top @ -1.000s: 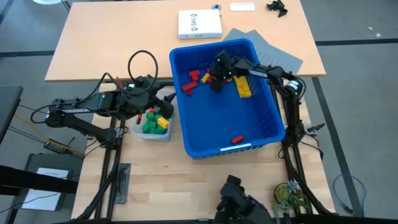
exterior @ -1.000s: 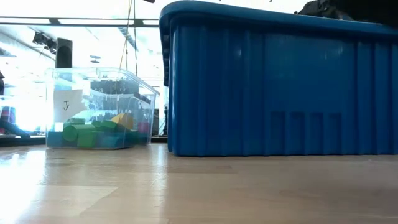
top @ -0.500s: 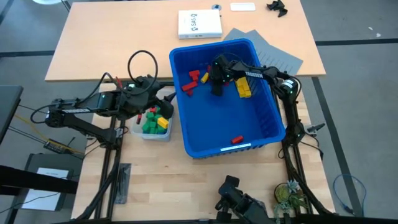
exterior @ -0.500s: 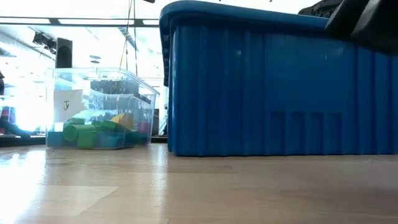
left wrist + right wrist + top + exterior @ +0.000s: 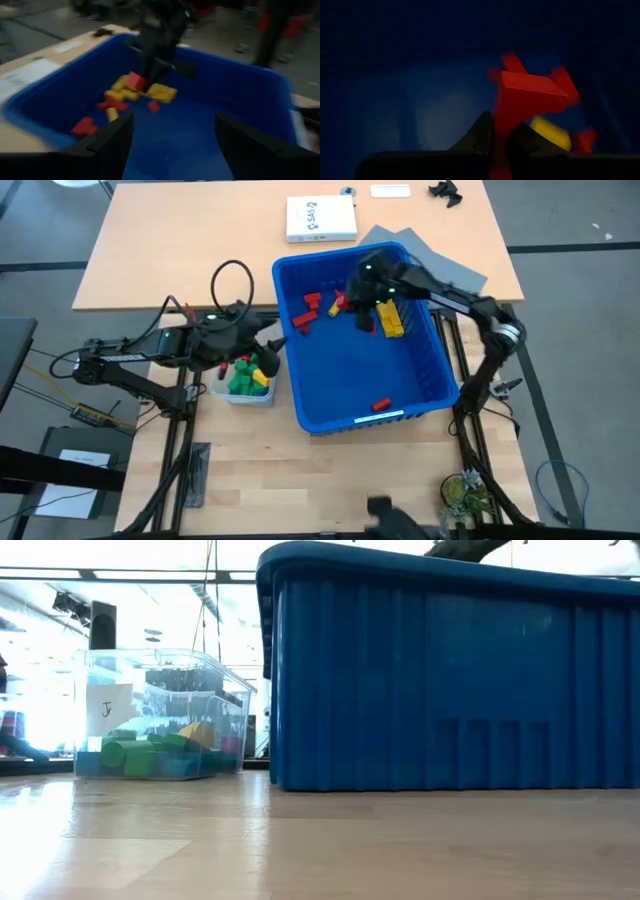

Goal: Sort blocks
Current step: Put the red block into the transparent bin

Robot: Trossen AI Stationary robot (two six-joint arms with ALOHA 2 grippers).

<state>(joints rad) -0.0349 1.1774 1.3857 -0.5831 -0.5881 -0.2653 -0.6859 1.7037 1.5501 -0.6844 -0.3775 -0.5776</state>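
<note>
The right pincer (image 5: 352,302) has just come together on a red block (image 5: 527,100) and lifted clear of the heap at the far end of the big blue bin (image 5: 300,395); a second ago it was down among the pieces with its fingers apart, and now the wrist view shows that red block clamped between the two dark fingers (image 5: 482,135), with more red and yellow pieces blurred on the blue floor beyond it. From above, the arm has lifted but is still over the bin's far end, so I'd judge the pick is made and the carry is beginning. The other blocks (image 5: 390,318) remain in the bin: a yellow cluster and some red ones at the far end, and one lone red piece (image 5: 381,404) near the front wall. The left pincer (image 5: 268,352) hangs well above the small clear tub (image 5: 248,397), which sits on the bench just beside the bin's left wall and already holds green, yellow and red pieces; its fingers stand apart and hold nothing, having moved only slightly over the last second. For the sorting, this looks like one more block on its way out of the bin, with a fair number left to go.
</note>
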